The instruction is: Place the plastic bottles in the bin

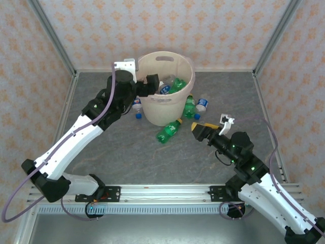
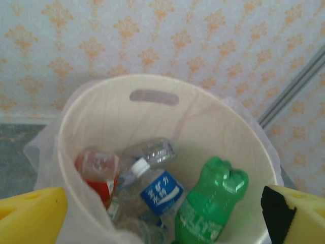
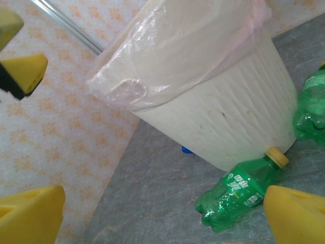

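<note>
1. Right pincer (image 1: 201, 130): released, pads wide apart, nothing between them. It sits well above the counter (image 1: 127, 152), aimed at item 2. Judged the working arm for the step in hand, the next pick.

2. Yellow-cap bottle (image 1: 168, 131): green, on its side, cap just beside the bin's foot, body pointing away from it. This is your nearest target. Close across the waist, not along the length. The round shell will likely roll or squirt out if you pinch near the cap. Approach from the free side so no pad wedges against the bin wall.

3. Green bottle (image 1: 189, 107) and blue-cap bottle (image 1: 202, 104): on the counter at the bin's right side, close together. Keep your wrist off them during the lift.

4. Left-side bottle (image 1: 137, 105): clear, blue cap, on the counter by the bin's left wall, beneath the left arm.

5. Bin (image 1: 162, 111): cream, lined, upright. It holds a green one (image 2: 213, 203), a blue-label one (image 2: 157, 190) and a red-label one (image 2: 99, 170). Carry high enough to clear the rim and the loose liner before you let go.

6. Left pincer (image 1: 151, 84): released, empty, over the bin's left rim. Deliver over the right rim so the arms stay apart.
</note>
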Motion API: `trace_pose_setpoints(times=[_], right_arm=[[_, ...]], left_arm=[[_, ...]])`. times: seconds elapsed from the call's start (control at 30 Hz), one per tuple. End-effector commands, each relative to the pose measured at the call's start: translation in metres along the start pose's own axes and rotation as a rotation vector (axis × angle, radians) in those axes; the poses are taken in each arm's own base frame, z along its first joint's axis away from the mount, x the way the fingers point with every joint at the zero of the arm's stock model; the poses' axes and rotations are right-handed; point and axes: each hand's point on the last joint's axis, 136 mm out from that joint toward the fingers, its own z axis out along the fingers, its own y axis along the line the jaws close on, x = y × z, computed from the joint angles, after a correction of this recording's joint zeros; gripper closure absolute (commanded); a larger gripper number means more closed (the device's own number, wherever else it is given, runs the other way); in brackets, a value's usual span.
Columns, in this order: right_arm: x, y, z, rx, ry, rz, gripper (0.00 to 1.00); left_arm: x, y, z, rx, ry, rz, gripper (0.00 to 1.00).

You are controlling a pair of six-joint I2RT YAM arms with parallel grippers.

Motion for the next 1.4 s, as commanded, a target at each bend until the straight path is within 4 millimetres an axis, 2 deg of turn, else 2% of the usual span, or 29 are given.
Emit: trace_pose_setpoints(times=[0.0,0.2,0.33,0.43,0.6,0.83,1.07,1.2,1.37], right_arm=[[-0.009,-0.008,0.001,0.037,-0.062,0.017,0.00],[-0.003,-0.029,0.011,0.127,-0.060,0.033,0.00],[-0.017,-0.054,0.011,0.274,-0.146,0.002,0.00],[-0.025,-0.064,0.013,0.346,-0.170,-0.056,0.01],[-0.029,-0.085,0.036,0.461,-0.104,-0.107,0.00],[-0.047,-0.144,0.071,0.644,-0.010,-0.020,0.01],[-0.061,-0.193,0.118,0.748,0.124,0.044,0.06],[-0.057,-0.222,0.140,0.780,0.209,0.116,0.14],[-0.052,-0.249,0.156,0.845,0.277,0.130,0.14]], left_arm=[[0.014,-0.004,-0.015,0.054,0.004,-0.049,0.01],[0.053,0.001,-0.036,0.109,0.032,-0.106,0.01],[0.081,0.007,-0.046,0.138,0.072,-0.128,0.01],[0.097,0.016,-0.055,0.144,0.083,-0.146,0.01],[0.116,0.032,-0.072,0.166,0.074,-0.189,0.01],[0.142,0.045,-0.086,0.197,0.087,-0.240,0.01],[0.150,0.058,-0.099,0.195,0.075,-0.242,0.01],[0.150,0.058,-0.105,0.214,0.071,-0.250,0.01],[0.147,0.066,-0.114,0.193,0.059,-0.245,0.01]])
